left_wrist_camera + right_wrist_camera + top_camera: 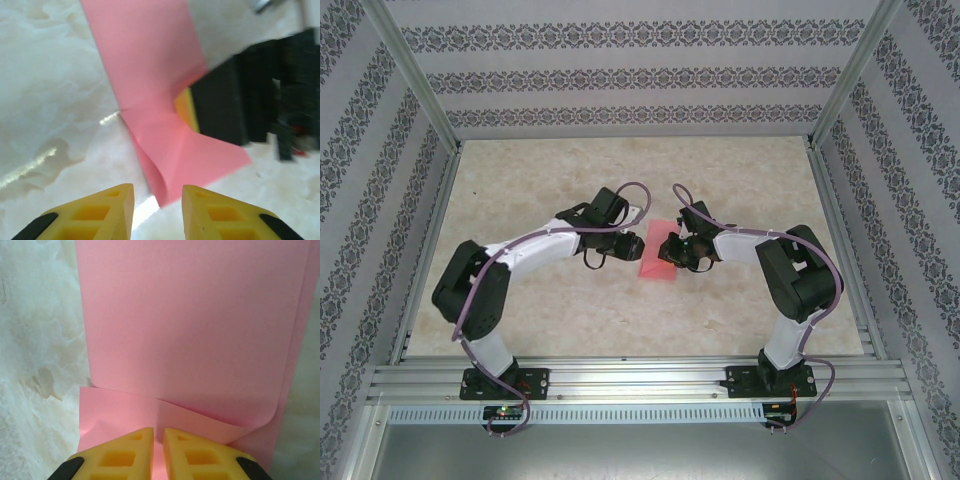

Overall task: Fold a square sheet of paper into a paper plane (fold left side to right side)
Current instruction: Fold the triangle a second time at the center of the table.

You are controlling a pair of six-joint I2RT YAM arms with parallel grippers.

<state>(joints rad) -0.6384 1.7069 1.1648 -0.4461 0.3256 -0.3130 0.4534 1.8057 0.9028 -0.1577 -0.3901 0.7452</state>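
Top external view: the square sheet of paper [655, 266] lies near the middle of the table [570, 320], well clear of every edge, between my left gripper [632, 243] and right gripper [670, 250]. Left wrist view: my fingers [105, 210] stand apart, holding nothing, with a paper corner just ahead of the gap. Opposite, my right gripper rests slightly open over the paper. Right wrist view: here the sheet shows curled over itself, my fingers [125, 455] nearly together, just above it. Thin, light and floppy, I judge, and easily creased; grip edges only.
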